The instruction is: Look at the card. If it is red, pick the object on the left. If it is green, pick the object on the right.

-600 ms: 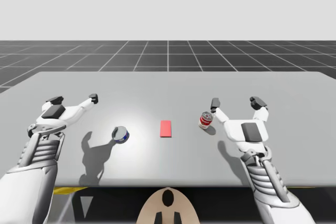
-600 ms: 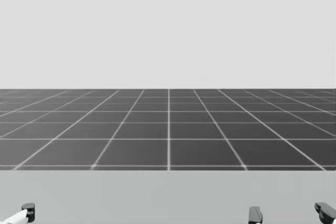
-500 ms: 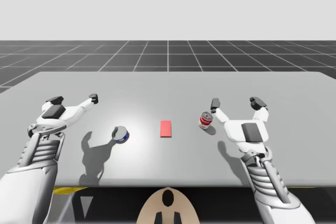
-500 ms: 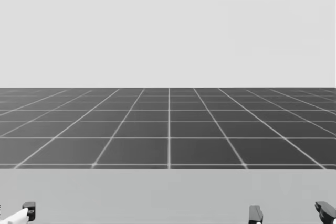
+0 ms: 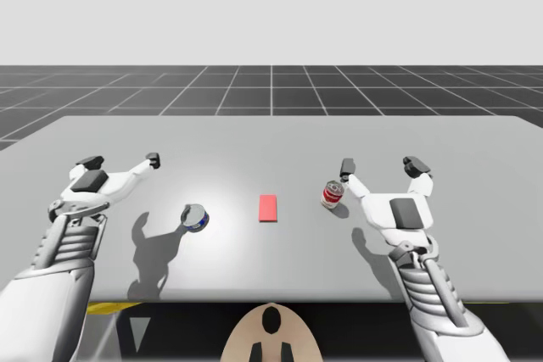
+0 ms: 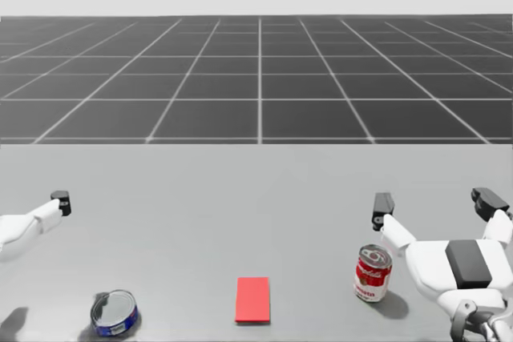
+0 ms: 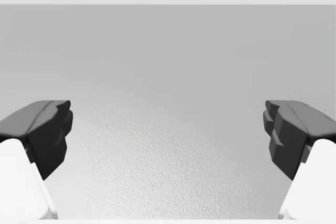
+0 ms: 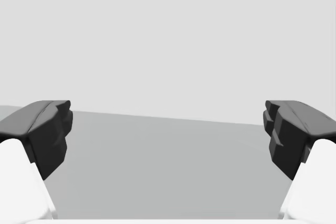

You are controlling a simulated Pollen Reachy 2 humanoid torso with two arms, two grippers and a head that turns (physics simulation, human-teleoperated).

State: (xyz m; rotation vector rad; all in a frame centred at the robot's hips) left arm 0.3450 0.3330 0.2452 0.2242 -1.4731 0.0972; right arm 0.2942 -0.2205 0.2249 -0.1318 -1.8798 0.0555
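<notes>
A red card [image 5: 268,208] [image 6: 253,300] lies flat at the table's middle. To its left sits a short blue can with a silver top [image 5: 195,217] [image 6: 114,313]. To its right a red and white can [image 5: 333,194] [image 6: 373,273] stands upright. My left gripper [image 5: 120,160] [image 7: 168,135] hovers open behind and left of the blue can, with bare table between its fingers. My right gripper [image 5: 380,164] [image 6: 435,200] [image 8: 168,135] is open just right of the red can, apart from it.
The grey table [image 5: 271,142] stretches wide behind the objects, its far edge [image 6: 256,144] meeting a dark gridded floor. The near edge runs beneath my arms.
My head has turned downward, so the table, the card and both cans now show in the head view. The arms and objects have hardly moved.
</notes>
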